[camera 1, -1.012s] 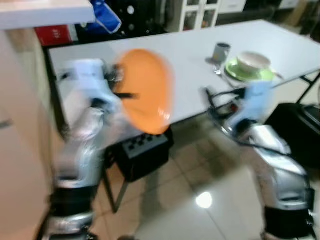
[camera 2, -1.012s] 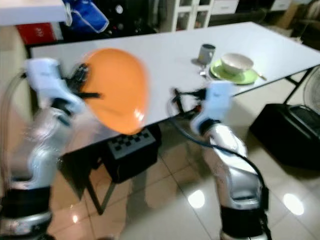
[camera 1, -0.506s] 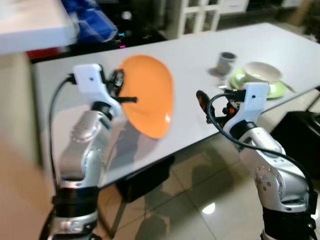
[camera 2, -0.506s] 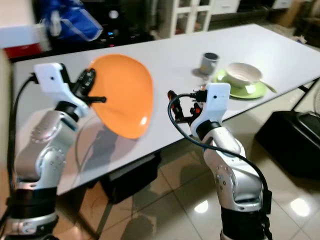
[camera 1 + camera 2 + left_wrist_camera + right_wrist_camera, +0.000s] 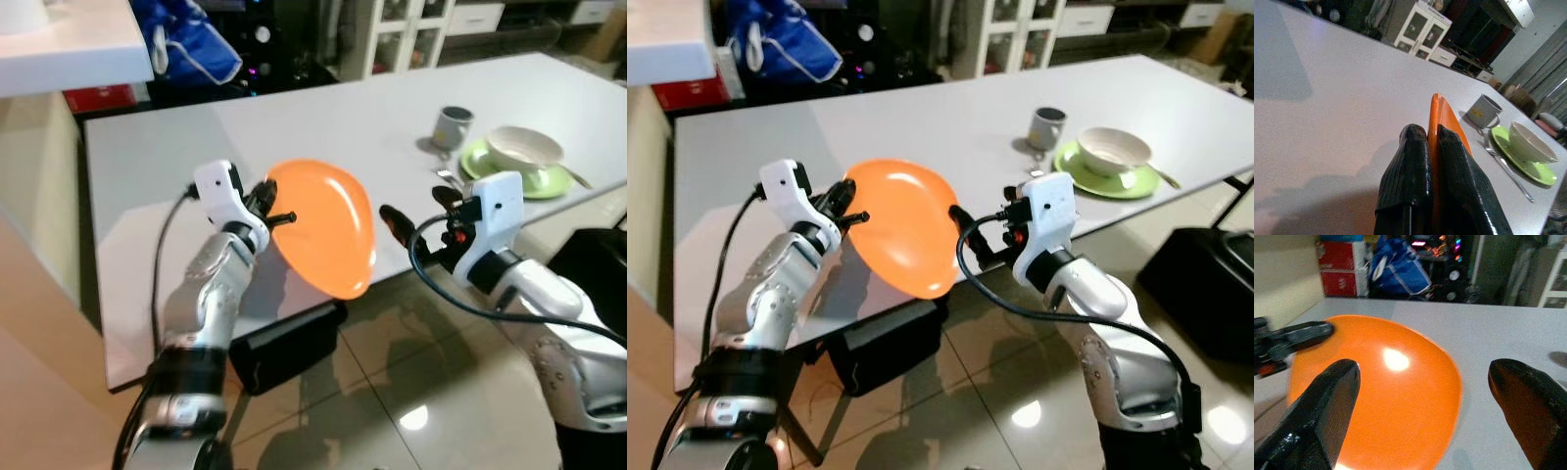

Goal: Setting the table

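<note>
A: What is the left gripper holding?

B: An orange plate. Its two black fingers are pinched tight on the plate's rim. The plate is tipped up on its edge, in the air over the near edge of the white table.

A: And the right gripper?

B: It is spread wide and holds nothing. It points at the orange plate from the other side, just beside it. In the right wrist view one finger is in front of the plate and the other is off to the side.

A: What else is on the table?

B: Farther along, on the robot's right, there is a green plate with a white bowl sitting on it. A gray mug stands just beside them. A fork lies on the table next to the green plate.

A: Anything behind the table?

B: A blue bag and a white cabinet. Under the table there is a black box on the shiny floor.
</note>
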Motion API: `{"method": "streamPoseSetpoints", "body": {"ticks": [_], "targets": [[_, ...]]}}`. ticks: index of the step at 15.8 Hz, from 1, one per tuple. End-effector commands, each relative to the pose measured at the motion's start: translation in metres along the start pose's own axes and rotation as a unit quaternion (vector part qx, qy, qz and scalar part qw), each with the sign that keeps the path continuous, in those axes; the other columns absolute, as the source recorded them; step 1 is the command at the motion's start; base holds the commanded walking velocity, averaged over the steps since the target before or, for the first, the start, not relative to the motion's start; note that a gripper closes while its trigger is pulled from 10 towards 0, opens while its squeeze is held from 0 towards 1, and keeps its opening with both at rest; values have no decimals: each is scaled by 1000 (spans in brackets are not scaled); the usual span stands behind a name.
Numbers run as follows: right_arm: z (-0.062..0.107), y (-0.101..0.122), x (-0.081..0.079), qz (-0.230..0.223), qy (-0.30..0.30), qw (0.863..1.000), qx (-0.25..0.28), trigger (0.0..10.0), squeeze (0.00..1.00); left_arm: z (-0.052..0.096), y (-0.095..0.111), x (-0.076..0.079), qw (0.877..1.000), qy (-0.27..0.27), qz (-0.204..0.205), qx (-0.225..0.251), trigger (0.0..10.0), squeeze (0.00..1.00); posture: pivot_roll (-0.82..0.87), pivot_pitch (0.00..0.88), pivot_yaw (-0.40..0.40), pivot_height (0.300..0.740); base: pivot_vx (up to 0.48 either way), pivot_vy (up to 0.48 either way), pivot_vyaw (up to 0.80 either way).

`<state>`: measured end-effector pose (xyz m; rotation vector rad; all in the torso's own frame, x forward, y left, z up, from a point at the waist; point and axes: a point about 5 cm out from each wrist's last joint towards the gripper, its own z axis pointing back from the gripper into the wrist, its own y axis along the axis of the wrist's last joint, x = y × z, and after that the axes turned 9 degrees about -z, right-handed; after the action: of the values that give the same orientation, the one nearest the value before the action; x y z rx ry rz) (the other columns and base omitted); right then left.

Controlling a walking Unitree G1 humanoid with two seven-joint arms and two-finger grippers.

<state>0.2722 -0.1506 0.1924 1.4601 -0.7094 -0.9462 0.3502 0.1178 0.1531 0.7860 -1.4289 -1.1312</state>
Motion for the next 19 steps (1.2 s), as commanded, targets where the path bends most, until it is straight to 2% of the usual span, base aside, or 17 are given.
{"method": "streamPoseSetpoints", "body": {"ticks": [1, 2, 4, 7, 9, 14, 15, 16, 17, 19], "targets": [[4, -4, -4, 2, 19, 1000, -19, 10000, 0, -7, 7, -2, 999, 13, 25, 18, 10000, 0, -35, 0, -9, 740, 0, 0, 0], [6, -9, -4, 2, 14, 1000, -27, 10000, 0, -13, 0, -11, 997, 59, 44, 7, 10000, 0, -38, 0, -7, 740, 0, 0, 0], [7, -13, -2, -14, 2, 999, -30, 10000, 0, -20, -6, -18, 995, 88, 54, 4, 10000, 0, -46, 0, -4, 740, 0, 0, 0], [11, -25, -5, -24, 10, 998, -55, 10000, 0, -25, -10, -22, 993, 102, 66, -5, 10000, 0, -48, 0, -3, 740, 0, 0, 0], [16, -41, -9, -32, 20, 996, -85, 10000, 0, -30, -17, -28, 989, 130, 66, -18, 10000, 0, -53, 0, -1, 740, 0, 0, 0], [11, -45, -16, -56, 5, 996, -70, 10000, 0, -32, -27, -27, 988, 136, 69, -30, 10000, 0, -57, 0, -3, 740, 0, 0, 0], [9, -45, -18, -57, 4, 996, -68, 10000, 0, -33, -29, -23, 987, 135, 75, -34, 10000, 714, -59, 0, -1, 740, 0, 0, 0], [9, -45, -18, -57, 4, 996, -67, 10000, 0, -34, -30, -22, 987, 134, 77, -35, 10000, 714, -60, 0, 0, 740, 0, 0, 0], [8, -45, -18, -58, 3, 996, -65, 10000, 0, -35, -30, -21, 987, 136, 71, -38, 10000, 1000, -61, 0, 1, 740, 0, 0, 0], [7, -45, -18, -58, -6, 996, -60, 10000, 0, -35, -34, -19, 987, 141, 64, -48, 10000, 1000, -65, 0, 6, 740, 0, 0, 0]]}}
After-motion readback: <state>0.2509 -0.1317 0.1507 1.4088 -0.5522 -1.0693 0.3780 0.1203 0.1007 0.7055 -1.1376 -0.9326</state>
